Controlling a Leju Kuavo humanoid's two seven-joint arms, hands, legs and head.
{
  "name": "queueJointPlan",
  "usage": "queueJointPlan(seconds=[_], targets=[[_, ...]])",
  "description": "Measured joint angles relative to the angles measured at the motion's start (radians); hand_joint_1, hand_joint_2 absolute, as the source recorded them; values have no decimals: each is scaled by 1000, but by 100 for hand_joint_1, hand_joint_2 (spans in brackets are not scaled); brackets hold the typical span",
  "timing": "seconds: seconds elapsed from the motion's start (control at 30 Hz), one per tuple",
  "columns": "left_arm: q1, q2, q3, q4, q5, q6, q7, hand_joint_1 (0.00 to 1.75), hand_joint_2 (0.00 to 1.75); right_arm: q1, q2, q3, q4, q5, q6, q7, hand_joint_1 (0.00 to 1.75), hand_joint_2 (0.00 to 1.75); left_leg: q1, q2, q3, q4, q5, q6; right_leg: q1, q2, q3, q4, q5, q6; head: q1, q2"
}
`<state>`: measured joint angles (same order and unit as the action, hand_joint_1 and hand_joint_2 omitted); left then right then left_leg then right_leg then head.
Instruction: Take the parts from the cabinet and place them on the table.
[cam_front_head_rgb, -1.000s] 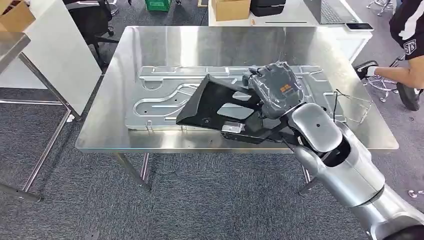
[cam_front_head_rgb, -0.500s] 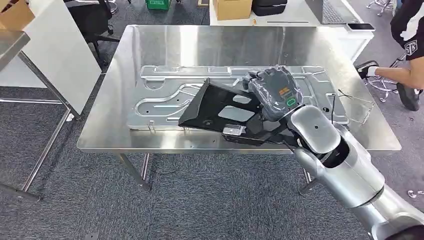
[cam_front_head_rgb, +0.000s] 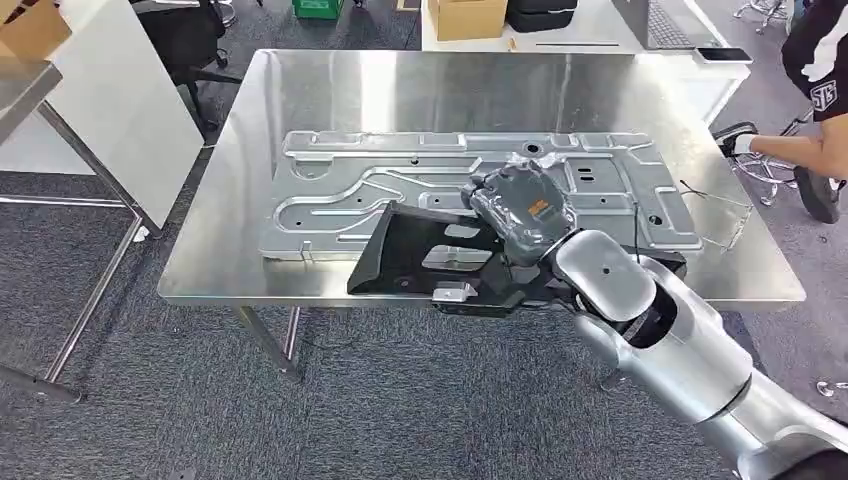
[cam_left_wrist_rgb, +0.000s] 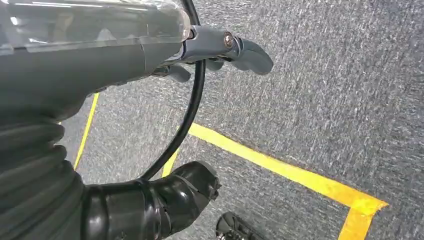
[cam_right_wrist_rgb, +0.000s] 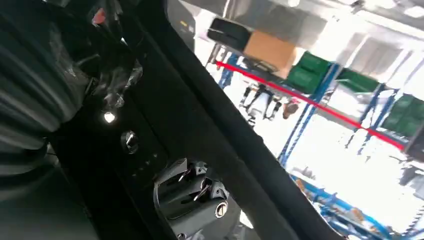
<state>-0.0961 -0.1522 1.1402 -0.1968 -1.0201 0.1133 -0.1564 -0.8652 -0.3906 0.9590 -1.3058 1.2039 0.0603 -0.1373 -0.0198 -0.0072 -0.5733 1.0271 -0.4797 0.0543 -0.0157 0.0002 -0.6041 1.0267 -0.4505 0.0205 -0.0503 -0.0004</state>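
Note:
My right hand grips a flat black part with cut-outs and a small metal clip on its near edge. The part hangs tilted over the front edge of the steel table, partly above a large stamped silver panel that lies flat there. In the right wrist view the black part sits close to the camera. My left hand hangs over grey carpet, its fingers apart and holding nothing.
A clear plastic piece with a black wire lies near the table's right edge. A person sits on a stool at the far right. A cardboard box stands on a desk behind. Yellow tape marks the floor.
My right hand has lowered the black part a little, near the table's front edge. The view has shifted slightly.

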Motion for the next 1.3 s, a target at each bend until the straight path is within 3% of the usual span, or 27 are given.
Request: queueJointPlan(seconds=[0.07,0.13,0.17,0.23,0.27,0.3,0.33,0.37,0.4,0.43,0.47,0.5,0.57,0.6,0.63,0.7,0.77,0.8,0.83,0.87,0.93,0.97,1.0,1.03,1.07,1.13,1.3], targets=[[0,0,0,0,0,0,2,0,175,-1,0,15,0,-1,2,-1,175,175,2,-1,0,-6,3,8,3,1,3,11,11,9,0,0],[0,-3,0,0,0,1,2,0,175,-4,0,23,0,-2,5,-1,175,175,8,0,23,-23,10,19,2,1,-10,42,-14,9,3,0],[0,-3,0,0,0,1,2,0,175,-9,0,25,0,-2,6,-1,175,175,9,0,24,-23,10,21,4,1,-36,93,-44,7,4,0],[0,-4,0,0,0,1,2,0,175,-9,0,32,0,-3,8,-2,175,175,7,-1,25,-23,-4,25,3,1,-119,245,-108,9,3,0],[0,-4,0,0,0,1,2,0,175,-8,0,36,0,-3,8,-3,175,175,6,-2,25,-21,-6,27,4,1,-146,288,-116,7,3,0],[2,-4,0,0,0,1,2,0,175,-6,0,40,1,-5,9,-3,175,175,5,-3,30,-19,-12,26,3,1,-164,303,-105,8,3,0],[5,-4,1,0,0,1,2,0,175,-5,0,44,2,-5,10,-3,175,175,3,-5,40,-17,-19,25,4,1,-151,260,-65,3,3,0],[6,-4,1,0,0,1,2,0,175,-6,0,46,3,-7,10,-3,175,175,1,-6,51,-16,-26,24,7,1,-121,188,-14,-6,3,0],[6,-5,1,0,0,1,2,0,175,-7,-1,47,4,-11,10,-3,175,175,-3,-7,67,-16,-33,22,14,0,-78,83,54,-22,4,0],[8,-11,1,1,0,1,2,0,175,-6,-2,49,5,-12,9,-3,175,175,1,-6,67,-21,-41,20,19,0,-57,44,59,-40,1,0],[3,-14,2,2,0,1,2,0,175,-9,-2,52,6,-13,9,-3,175,175,1,-6,75,-22,-41,14,29,-1,-62,34,48,-39,-5,0],[2,-14,2,2,0,1,2,0,175,-15,-2,54,6,-14,6,-5,175,175,7,-5,69,-24,-43,1,32,-1,-42,0,39,-46,0,0],[3,-15,2,2,-1,1,3,0,175,-22,-2,55,6,-14,-2,-2,175,175,8,-1,84,-26,-32,-10,39,-5,-27,-15,41,-51,1,0],[2,-15,2,2,-5,0,3,0,175,-26,-2,55,5,-15,-3,0,175,175,0,-1,85,-22,-31,-13,22,-3,-5,-32,43,-53,0,0],[4,-16,2,3,-6,0,5,0,175,-29,-3,55,6,-16,-1,1,175,175,4,0,74,13,-29,-16,20,-6,14,-50,44,-51,3,0],[1,-19,2,3,-6,-1,4,0,175,-51,4,59,5,-17,18,-3,175,175,16,0,-10,140,-46,-36,9,-6,31,-61,38,-58,-4,0],[1,-18,2,3,-6,-3,1,0,175,-60,4,70,4,-30,34,-11,175,175,33,1,-94,236,-107,-59,-1,-6,47,-61,21,-49,-4,0],[2,-17,2,3,-6,-5,1,0,175,-60,4,73,4,-38,38,-11,175,175,41,1,-118,242,-117,-72,-8,-6,57,-59,12,-42,-5,0],[4,-17,3,3,-1,-8,1,0,175,-60,3,76,3,-44,40,-11,175,175,49,2,-124,213,-96,-81,-15,-6,67,-56,1,-34,-4,0],[8,-16,5,3,1,-11,1,0,175,-63,2,78,2,-47,42,-11,175,175,57,3,-115,156,-46,-90,-24,-5,77,-51,-10,-25,-4,0],[10,-16,7,3,0,-18,-4,0,175,-82,2,80,-2,-48,47,-7,175,175,78,12,-81,-7,105,-116,-37,-5,87,-27,-41,1,-4,0],[14,-18,8,6,0,-21,-5,0,175,-91,0,82,-4,-48,50,-6,175,175,66,11,-96,4,71,-114,-36,-1,84,-12,-50,12,-8,0],[8,-18,8,6,-1,-21,-6,0,175,-102,0,84,-7,-49,60,-6,175,175,65,16,-94,18,49,-87,-34,-1,72,-9,-56,20,-9,0],[7,-17,8,6,-3,-21,-6,0,175,-106,-4,87,-11,-49,69,-6,175,175,64,12,-102,22,79,-73,-30,-2,71,-5,-64,27,-7,0],[9,-18,8,6,-3,-21,-6,0,175,-107,-13,87,-16,-51,70,-6,175,175,76,10,-100,21,80,-67,-34,-2,80,-7,-74,28,-7,0],[8,-20,10,6,-3,-21,-6,0,175,-114,-18,92,-20,-52,72,-6,175,175,73,7,-104,22,81,-70,-31,-1,85,-25,-69,18,-6,0],[8,-22,10,6,-3,-21,-6,0,175,-116,-34,107,-22,-52,72,-6,175,175,73,-12,-105,21,75,-60,-32,-3,108,-54,-66,14,-6,0]])
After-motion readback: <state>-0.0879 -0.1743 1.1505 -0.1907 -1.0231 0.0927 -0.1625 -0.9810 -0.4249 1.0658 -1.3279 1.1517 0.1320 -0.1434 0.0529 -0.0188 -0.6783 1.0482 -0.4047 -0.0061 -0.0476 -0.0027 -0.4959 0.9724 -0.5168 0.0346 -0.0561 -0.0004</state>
